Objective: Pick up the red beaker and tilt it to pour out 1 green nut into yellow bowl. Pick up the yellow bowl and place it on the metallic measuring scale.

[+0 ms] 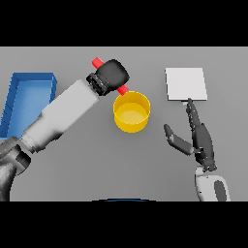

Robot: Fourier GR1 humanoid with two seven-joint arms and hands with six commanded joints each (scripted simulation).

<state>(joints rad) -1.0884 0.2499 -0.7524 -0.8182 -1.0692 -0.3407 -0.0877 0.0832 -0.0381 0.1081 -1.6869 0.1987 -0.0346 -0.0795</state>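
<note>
Two arms are seen, and they're built quite differently. The left arm [58,116] is made up of a chunky, boxy forearm shell in light grey to white, with a slightly darker grey band near the elbow end, where a ribbed collar can be made out. At the wrist a short black ribbed section is fitted, kind of like stacked rings. The left hand [112,75] is finished in matte black and looks rounded and bulky. The right hand [199,138] is done in dark grey to black, with long slim fingers and a thumb showing lighter grey panels. Only a short white cuff of the right arm [209,186] is shown, with a dark oval inset.
</note>
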